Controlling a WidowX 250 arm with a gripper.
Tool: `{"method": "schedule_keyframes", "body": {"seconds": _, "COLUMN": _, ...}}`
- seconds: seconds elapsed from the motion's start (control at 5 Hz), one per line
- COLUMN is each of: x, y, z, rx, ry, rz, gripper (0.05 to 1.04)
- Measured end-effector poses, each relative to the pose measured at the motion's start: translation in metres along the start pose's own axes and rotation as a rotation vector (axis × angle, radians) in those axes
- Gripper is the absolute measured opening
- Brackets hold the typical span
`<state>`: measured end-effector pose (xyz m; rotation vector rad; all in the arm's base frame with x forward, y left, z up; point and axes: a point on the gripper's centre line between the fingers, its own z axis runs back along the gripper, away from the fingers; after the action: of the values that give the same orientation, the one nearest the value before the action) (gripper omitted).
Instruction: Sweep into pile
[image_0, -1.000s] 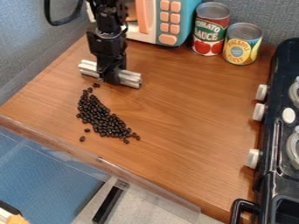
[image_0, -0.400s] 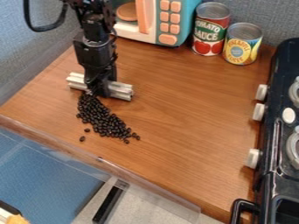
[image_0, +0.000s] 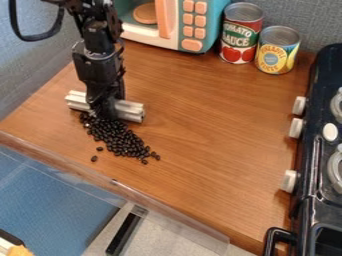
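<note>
At the left of the counter, my gripper (image_0: 105, 110) points down and is shut on a silver metal bar (image_0: 130, 110), which sticks out on both sides of it. The bar lies crosswise at the upper edge of a pile of dark beans (image_0: 118, 139), against the nearest ones. From there the beans spread down and to the right in an elongated heap. A couple of loose beans lie apart at the heap's lower left. Those right behind the gripper are hidden.
A toy microwave (image_0: 182, 25) stands at the back, with a tomato sauce can (image_0: 240, 35) and a yellow can (image_0: 277, 50) beside it. A black toy stove (image_0: 320, 150) borders the right side. The wooden counter's (image_0: 214, 125) front edge has a clear strip (image_0: 167, 216).
The gripper and its bar have moved down and to the left, up to the beans. The beans at the top of the pile have been pushed together.
</note>
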<state>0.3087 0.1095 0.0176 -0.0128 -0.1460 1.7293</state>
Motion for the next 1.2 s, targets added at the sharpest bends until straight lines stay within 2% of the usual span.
{"method": "schedule_keyframes", "body": {"seconds": 0.4, "x": 0.002, "y": 0.006, "z": 0.001, "rx": 0.021, "ry": -0.014, "rz": 0.018, "gripper": 0.381}}
{"method": "schedule_keyframes", "body": {"seconds": 0.6, "x": 0.0, "y": 0.001, "z": 0.002, "rx": 0.003, "ry": -0.026, "rz": -0.029, "gripper": 0.381}}
{"method": "schedule_keyframes", "body": {"seconds": 0.8, "x": -0.015, "y": -0.027, "z": 0.025, "rx": -0.09, "ry": 0.009, "rz": -0.05, "gripper": 0.381}}
{"method": "schedule_keyframes", "body": {"seconds": 1.0, "x": -0.03, "y": -0.05, "z": 0.044, "rx": -0.153, "ry": 0.042, "rz": -0.071, "gripper": 0.381}}
{"method": "schedule_keyframes", "body": {"seconds": 1.2, "x": -0.065, "y": -0.072, "z": 0.058, "rx": -0.208, "ry": 0.024, "rz": -0.228, "gripper": 0.381}}
